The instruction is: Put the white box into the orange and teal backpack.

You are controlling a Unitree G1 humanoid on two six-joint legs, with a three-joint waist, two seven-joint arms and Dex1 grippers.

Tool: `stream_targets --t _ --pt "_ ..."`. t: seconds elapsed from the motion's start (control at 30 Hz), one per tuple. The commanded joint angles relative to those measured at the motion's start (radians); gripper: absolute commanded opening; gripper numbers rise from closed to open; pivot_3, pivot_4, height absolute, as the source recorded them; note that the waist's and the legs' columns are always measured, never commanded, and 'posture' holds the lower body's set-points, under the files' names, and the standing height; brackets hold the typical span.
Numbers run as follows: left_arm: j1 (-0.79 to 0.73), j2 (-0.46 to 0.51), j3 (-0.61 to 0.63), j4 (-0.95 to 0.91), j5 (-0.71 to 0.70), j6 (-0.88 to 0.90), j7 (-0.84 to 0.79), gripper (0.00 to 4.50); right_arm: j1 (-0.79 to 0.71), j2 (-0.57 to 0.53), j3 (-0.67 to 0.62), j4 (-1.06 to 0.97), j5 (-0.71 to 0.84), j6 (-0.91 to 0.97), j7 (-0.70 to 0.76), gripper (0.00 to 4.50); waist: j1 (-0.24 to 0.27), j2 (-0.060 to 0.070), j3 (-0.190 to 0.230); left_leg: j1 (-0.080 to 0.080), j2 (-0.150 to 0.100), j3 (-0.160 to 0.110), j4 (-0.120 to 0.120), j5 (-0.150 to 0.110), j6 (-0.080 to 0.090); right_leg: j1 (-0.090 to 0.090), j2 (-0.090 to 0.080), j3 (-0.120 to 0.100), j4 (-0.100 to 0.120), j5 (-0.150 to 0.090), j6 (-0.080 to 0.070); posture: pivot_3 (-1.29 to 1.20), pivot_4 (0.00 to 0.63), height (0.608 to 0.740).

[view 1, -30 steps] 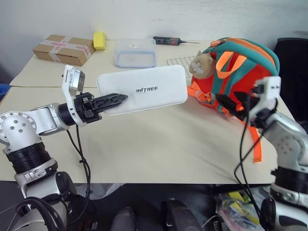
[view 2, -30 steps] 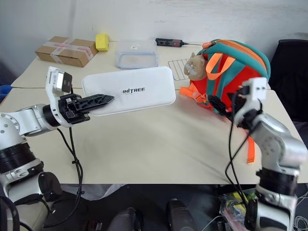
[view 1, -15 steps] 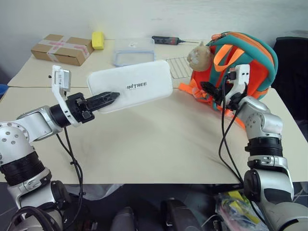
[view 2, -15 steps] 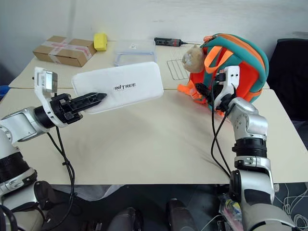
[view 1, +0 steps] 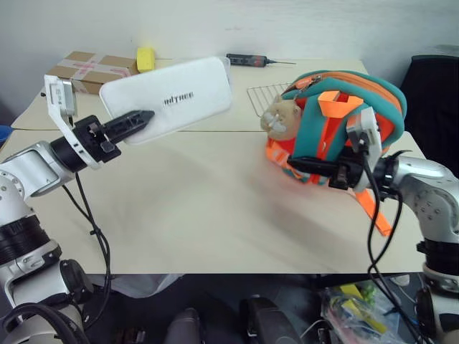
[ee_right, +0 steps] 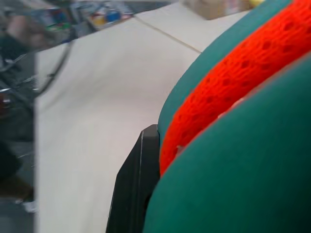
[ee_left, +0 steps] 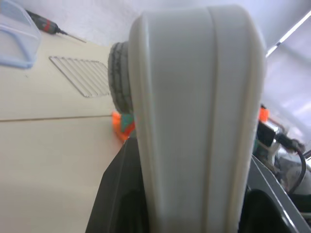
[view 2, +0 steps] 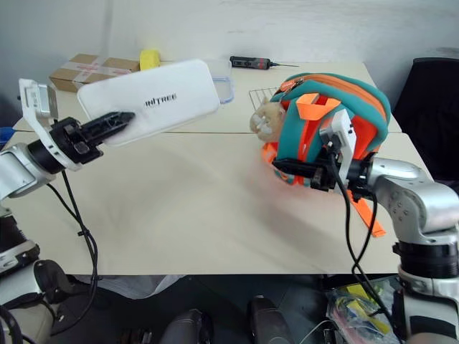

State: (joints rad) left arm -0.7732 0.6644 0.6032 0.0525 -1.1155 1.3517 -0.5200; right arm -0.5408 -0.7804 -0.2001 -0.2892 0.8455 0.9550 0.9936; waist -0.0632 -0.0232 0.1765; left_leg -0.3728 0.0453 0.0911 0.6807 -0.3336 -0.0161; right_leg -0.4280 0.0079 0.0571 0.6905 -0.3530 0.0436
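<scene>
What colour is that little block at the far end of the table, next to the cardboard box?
Yellow: the block shows best in the left eye view.

The white box [ee_left: 194,121] is seen edge-on, close to the camera, and it takes up the middle of the left wrist view. Its rounded end is turned toward the camera, and a seam is seen running along its edge. The box is flanked by the two black fingers [ee_left: 119,199] of the left gripper [ee_left: 194,213], one on each side, and it is held between them. Behind it the pale table [ee_left: 48,145] is seen, with a wire rack [ee_left: 80,75] lying flat on it. A corner of a clear container [ee_left: 14,36] and a dark screwdriver [ee_left: 46,25] are seen farther back. A bit of the orange and teal backpack [ee_left: 121,126] is seen just beside the box's edge.
</scene>
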Motion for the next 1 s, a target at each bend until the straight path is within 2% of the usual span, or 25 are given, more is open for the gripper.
stream_targets --t 0.03,0.23,0.33,0.43,0.53,0.6,0.67,0.83,1.0 --pt "-0.039 0.02 -0.02 -0.049 -0.062 -0.031 -0.07 1.33 0.0 -0.068 -0.131 -0.133 0.268 0.134 0.017 0.05 0.005 0.0 0.0 0.0 0.0 0.0 0.0 0.0 0.0 0.0 0.0 0.0 0.0 0.0 0.0 0.0 0.15 0.74" --pt "-0.003 0.079 -0.155 -0.071 0.008 -0.119 -0.231 1.33 0.043 -0.173 -0.2 -0.164 0.484 0.234 -0.019 0.05 0.008 0.0 0.0 0.0 0.0 0.0 0.001 0.0 0.0 0.0 0.0 0.0 -0.001 0.0 0.0 0.0 0.15 0.74" --pt "0.003 0.103 -0.215 -0.066 0.049 -0.168 -0.307 1.33 0.079 -0.219 -0.247 -0.187 0.586 0.239 0.018 0.05 0.01 -0.001 0.001 0.0 0.0 0.0 0.001 0.0 0.0 0.0 0.0 0.0 -0.001 0.0 0.0 0.0 0.15 0.74" --pt "0.033 0.145 -0.304 -0.107 0.106 -0.239 -0.425 1.33 0.114 -0.231 -0.228 -0.186 0.537 0.208 -0.001 0.05 0.007 -0.001 0.001 0.0 0.0 0.0 -0.001 0.0 0.0 0.0 0.0 0.001 -0.002 0.0 0.0 0.0 0.15 0.74" --pt "0.056 0.171 -0.422 -0.103 0.264 -0.416 -0.504 1.33 0.145 -0.234 -0.211 -0.182 0.499 0.179 0.004 0.05 0.01 -0.001 0.001 0.0 0.0 0.0 0.0 0.0 0.0 0.001 0.0 0.001 -0.002 0.0 0.0 0.0 0.15 0.74" --pt "0.044 0.146 -0.493 -0.066 0.392 -0.571 -0.508 1.33 0.161 -0.239 -0.213 -0.18 0.508 0.181 0.011 0.05 0.013 -0.001 0.001 0.0 -0.001 0.0 0.001 0.0 0.001 0.001 0.0 0.001 -0.002 0.0 0.0 0.0 0.15 0.74" --pt "0.024 0.118 -0.527 -0.031 0.462 -0.667 -0.513 1.33 0.176 -0.252 -0.214 -0.18 0.52 0.187 0.03 0.05 0.022 -0.001 0.001 0.0 -0.001 0.0 0.001 0.0 0.002 0.002 0.0 0.001 -0.003 0.0 0.0 0.0 0.15 0.74" --pt "-0.048 0.111 -0.596 0.003 0.513 -0.754 -0.651 1.33 0.184 -0.259 -0.17 -0.171 0.457 0.162 0.045 0.05 0.036 -0.002 0.001 -0.001 -0.001 0.0 0.002 -0.002 0.004 0.002 0.0 0.001 -0.004 0.0 0.0 0.0 0.15 0.74" --pt "-0.163 0.112 -0.613 0.058 0.495 -0.726 -0.781 1.33 0.189 -0.238 -0.116 -0.154 0.388 0.123 0.043 0.05 0.035 -0.003 0.001 -0.002 -0.001 0.0 0.002 -0.002 0.005 0.002 -0.001 0.001 -0.004 0.0 0.0 0.0 0.15 0.74"
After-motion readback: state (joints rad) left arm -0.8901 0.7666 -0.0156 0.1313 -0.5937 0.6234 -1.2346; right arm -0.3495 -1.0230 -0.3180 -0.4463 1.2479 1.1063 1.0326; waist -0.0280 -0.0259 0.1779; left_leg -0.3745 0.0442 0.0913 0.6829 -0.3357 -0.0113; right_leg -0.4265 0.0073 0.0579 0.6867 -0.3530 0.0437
